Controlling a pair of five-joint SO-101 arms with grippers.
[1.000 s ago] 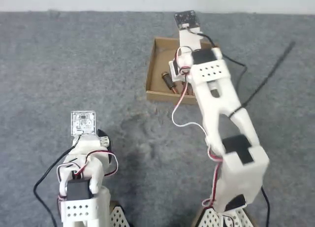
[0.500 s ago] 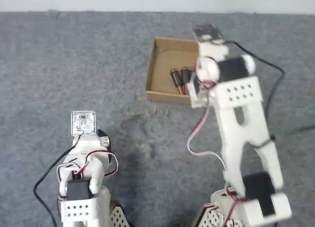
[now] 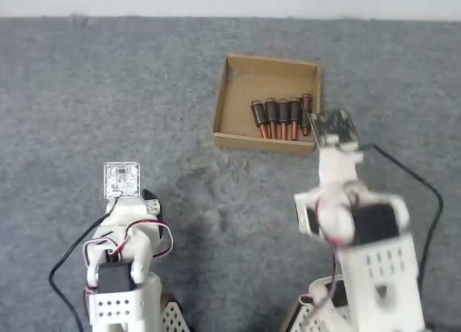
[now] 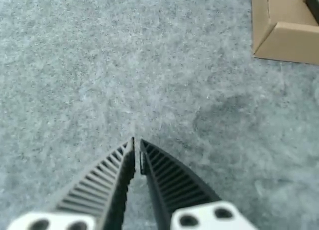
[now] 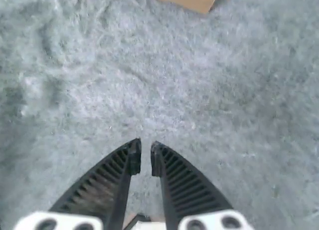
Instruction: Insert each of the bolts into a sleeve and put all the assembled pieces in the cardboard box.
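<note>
Lying in the high view's cardboard box (image 3: 241, 87), seemingly five assembled pieces (image 3: 282, 119).

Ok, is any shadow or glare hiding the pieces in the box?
High view: no, even light, no glare, the five assembled pieces plain on the cardboard box floor. Left and right wrist views: flat light on the grey carpet, no hard shadows.
</note>
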